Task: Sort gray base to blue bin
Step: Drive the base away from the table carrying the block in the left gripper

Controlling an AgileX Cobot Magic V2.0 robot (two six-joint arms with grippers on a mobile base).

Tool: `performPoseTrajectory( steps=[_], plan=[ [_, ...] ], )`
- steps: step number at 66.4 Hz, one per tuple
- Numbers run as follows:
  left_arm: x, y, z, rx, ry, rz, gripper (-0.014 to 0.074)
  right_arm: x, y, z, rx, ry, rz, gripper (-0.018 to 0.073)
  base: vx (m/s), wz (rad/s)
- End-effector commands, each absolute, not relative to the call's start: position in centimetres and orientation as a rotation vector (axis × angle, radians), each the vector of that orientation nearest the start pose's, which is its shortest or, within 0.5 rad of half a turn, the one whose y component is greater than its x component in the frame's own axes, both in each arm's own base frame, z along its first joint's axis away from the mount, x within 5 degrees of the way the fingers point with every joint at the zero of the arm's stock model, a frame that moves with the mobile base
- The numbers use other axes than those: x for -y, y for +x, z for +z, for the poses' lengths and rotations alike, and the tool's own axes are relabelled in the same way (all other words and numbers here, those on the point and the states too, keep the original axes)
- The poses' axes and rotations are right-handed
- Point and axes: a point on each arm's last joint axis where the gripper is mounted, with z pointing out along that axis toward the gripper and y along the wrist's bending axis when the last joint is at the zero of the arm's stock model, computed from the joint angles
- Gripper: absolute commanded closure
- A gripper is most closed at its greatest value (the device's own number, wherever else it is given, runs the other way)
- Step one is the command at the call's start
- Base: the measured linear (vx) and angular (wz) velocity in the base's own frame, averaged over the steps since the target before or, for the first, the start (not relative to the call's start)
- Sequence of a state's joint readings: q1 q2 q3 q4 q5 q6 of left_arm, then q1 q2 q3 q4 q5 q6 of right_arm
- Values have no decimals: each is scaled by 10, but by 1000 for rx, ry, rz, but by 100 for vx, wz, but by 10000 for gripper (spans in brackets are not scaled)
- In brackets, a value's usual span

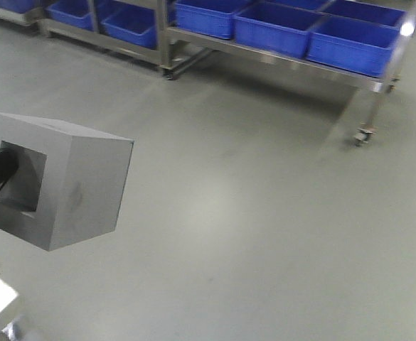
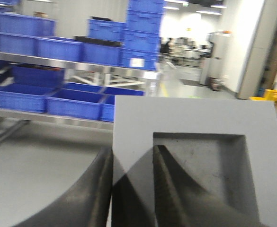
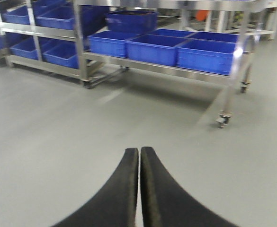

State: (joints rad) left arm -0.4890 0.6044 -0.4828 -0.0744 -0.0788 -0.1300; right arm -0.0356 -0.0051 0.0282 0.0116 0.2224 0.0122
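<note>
Base (image 1: 72,185), judged stiff and light, was clamped by its recess wall in left gripper (image 2: 132,158); right gripper (image 3: 139,150) was closed, empty.

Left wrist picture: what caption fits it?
Left hand gripping the matte gray recessed block by one wall, blue plastic bins shelved behind.

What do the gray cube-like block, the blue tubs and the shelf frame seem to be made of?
Matte gray cube-like block with a square recess: probably dense foam or moulded plastic; dull, even surface with faint scuffs, no shine.
Blue rectangular tubs: likely plastic; uniform bright colour, thick moulded rims.
Silver shelf frame: metal, perhaps stainless steel; bright reflective bars.
</note>
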Motion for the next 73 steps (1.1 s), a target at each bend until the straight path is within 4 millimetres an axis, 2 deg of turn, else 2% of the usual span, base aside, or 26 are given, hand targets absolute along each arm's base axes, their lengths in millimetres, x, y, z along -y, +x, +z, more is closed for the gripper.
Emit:
performPoseTrajectory(
  steps=[1, 53, 73],
  plan=[
    [60, 115, 352, -1401, 181, -582, 603, 2, 58, 189, -1676, 34, -20, 564, 10, -60],
    [60, 115, 352, -1401, 181, -582, 603, 2, 58, 189, -1676, 34, -20, 564, 15, -58],
    [60, 115, 352, -1401, 181, -582, 603, 2, 58, 189, -1676, 34, -20, 564, 24, -41]
  ],
)
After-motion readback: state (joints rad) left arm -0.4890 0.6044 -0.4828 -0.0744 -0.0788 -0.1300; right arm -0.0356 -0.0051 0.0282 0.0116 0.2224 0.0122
